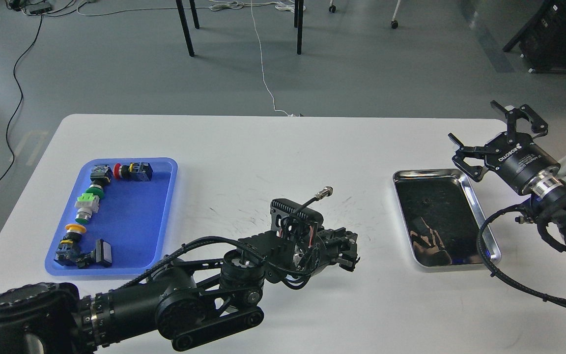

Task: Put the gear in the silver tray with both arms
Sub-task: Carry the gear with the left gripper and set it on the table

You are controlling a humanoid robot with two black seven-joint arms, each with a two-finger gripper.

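Note:
The silver tray (479, 221) lies at the right of the white table, with a dark mirror-like bottom and a small dark speck (425, 200) in it. My left arm reaches in from the lower left. Its gripper (349, 255) is low over the table's middle, a little left of the tray, and its fingers look pressed together. I cannot see whether anything is between them, and no gear shows. My right gripper (473, 121) is open and empty, held above the tray's far right corner.
A blue plastic tray (135, 221) at the left holds several push-button switches (88, 202) along its left side. The table (263, 147) has scuff marks in its middle. Chair legs and cables are on the floor beyond the far edge.

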